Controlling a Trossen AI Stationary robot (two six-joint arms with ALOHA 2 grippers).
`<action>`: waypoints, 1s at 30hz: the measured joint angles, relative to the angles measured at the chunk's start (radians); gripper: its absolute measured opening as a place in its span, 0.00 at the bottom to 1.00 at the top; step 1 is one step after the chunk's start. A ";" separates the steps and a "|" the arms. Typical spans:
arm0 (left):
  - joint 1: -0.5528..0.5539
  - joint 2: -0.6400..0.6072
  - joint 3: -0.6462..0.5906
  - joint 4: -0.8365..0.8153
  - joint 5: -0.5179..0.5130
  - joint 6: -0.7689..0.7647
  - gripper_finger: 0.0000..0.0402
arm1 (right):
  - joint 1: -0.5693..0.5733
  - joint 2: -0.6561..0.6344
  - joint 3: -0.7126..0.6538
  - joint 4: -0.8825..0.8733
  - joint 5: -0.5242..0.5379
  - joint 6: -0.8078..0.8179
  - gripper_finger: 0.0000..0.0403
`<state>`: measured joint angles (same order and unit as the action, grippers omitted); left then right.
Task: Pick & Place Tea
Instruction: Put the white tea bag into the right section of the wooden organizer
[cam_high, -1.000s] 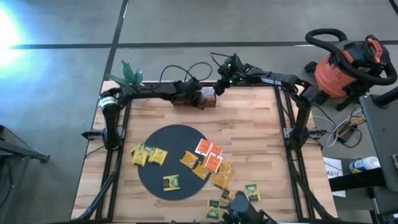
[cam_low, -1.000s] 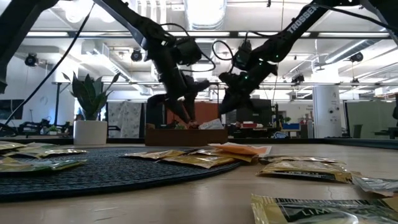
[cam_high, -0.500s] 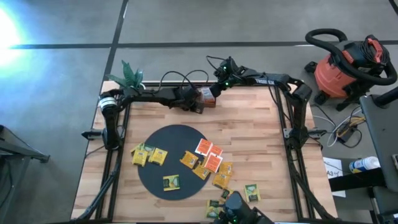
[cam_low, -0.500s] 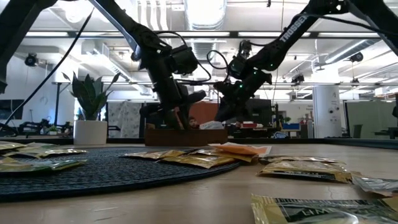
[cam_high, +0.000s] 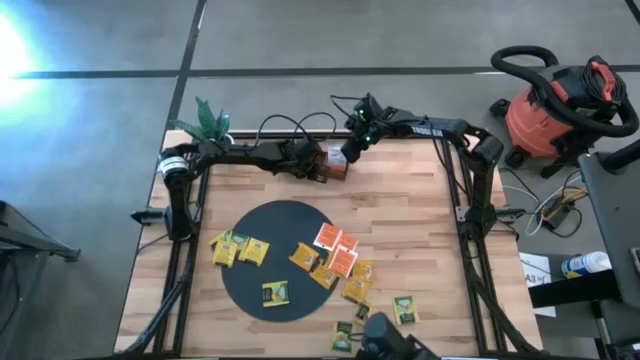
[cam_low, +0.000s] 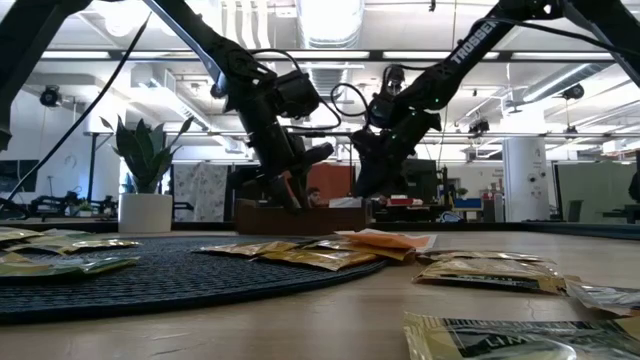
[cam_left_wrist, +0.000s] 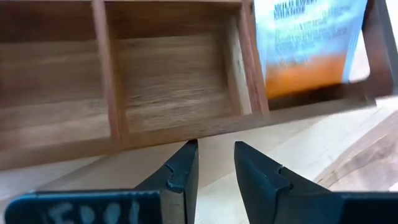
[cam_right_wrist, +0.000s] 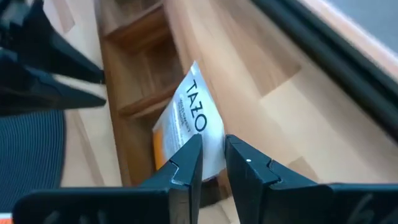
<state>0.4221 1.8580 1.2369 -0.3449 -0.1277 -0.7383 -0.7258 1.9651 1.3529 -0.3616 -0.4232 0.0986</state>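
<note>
A white and orange tea packet (cam_right_wrist: 193, 118) stands tilted in the end compartment of the brown wooden tray (cam_high: 335, 168) at the table's far edge. My right gripper (cam_right_wrist: 213, 149) is shut on it, slanting down over the tray. In the left wrist view the same packet (cam_left_wrist: 308, 43) shows in the tray (cam_left_wrist: 168, 81). My left gripper (cam_left_wrist: 216, 155) hangs open just in front of the tray's near wall, with nothing between its fingers. Several more yellow, orange-red and green packets (cam_high: 340, 260) lie on and around the black round mat (cam_high: 280, 265). My right gripper pinches the packet's upper edge (cam_right_wrist: 208, 134) between its two fingers. The fingers slant down from the table's far right. The packet leans tilted below them, its lower end inside the tray's compartment (cam_left_wrist: 311, 87).
A potted plant (cam_high: 208, 120) stands at the table's far left corner. The tray's other compartments (cam_left_wrist: 174, 74) show bare wood. Bare tabletop (cam_high: 400, 190) lies between the tray and the mat. A red vacuum (cam_high: 560, 110) stands on the floor beyond the right edge.
Both grippers have sunk toward the tray. My right gripper has tipped further down and lowered the held packet into the tray's end compartment. My left gripper has come down to just in front of the tray's near wall.
</note>
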 joint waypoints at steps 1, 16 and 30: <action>0.000 0.000 0.000 0.001 0.000 0.000 0.25 | 0.000 -0.001 0.000 0.001 0.000 0.003 0.17; 0.000 -0.003 0.000 0.001 -0.001 -0.005 0.25 | 0.005 -0.051 0.000 0.056 -0.139 0.014 0.17; 0.001 -0.079 0.000 -0.013 -0.032 0.030 0.25 | 0.126 -0.045 0.010 -0.017 0.075 -0.161 0.17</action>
<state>0.4232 1.7788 1.2373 -0.3581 -0.1601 -0.7086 -0.5998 1.9205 1.3631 -0.3785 -0.3485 -0.0624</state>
